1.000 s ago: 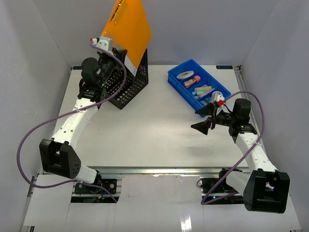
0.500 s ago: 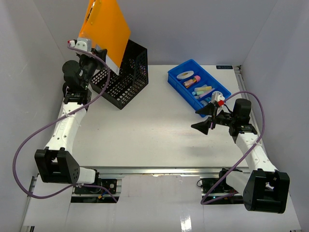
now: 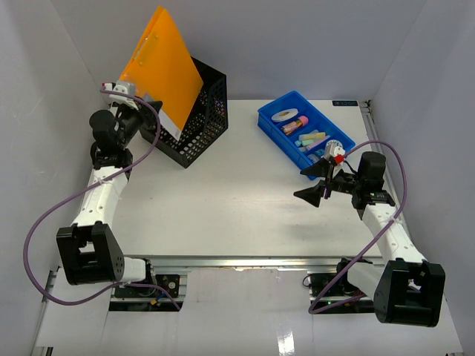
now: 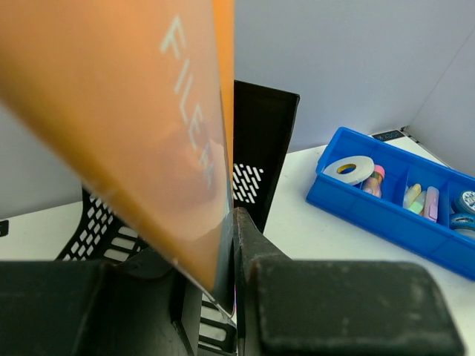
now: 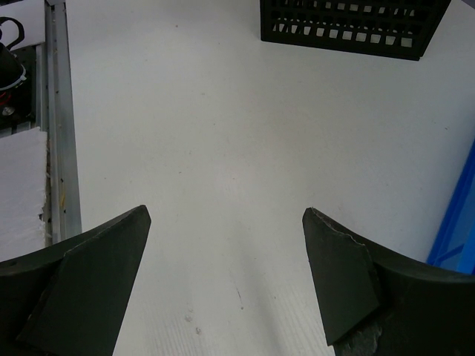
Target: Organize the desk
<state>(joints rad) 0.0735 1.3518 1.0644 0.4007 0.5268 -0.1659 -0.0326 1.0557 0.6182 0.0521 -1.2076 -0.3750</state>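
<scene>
Left pincer (image 4: 231,248) clamps orange folder (image 3: 167,67) above far-left mesh holder (image 3: 206,111): filing step. Next: lower it inside. Right pincer (image 5: 224,213) wide, idle.

Three plain walls stood around the desk (image 3: 245,200). The back wall (image 3: 312,44), the left wall (image 3: 37,111) and the right wall (image 3: 441,81) were all pale grey with a bit of purple in it. They looked smooth. The desk was white and flat. A silver rail (image 3: 245,261) ran along its near edge. In front of the rail lay a white sheet (image 3: 245,311). A bright spot of light shone on the sheet. The light was soft, with faint shadows on the desk.
</scene>
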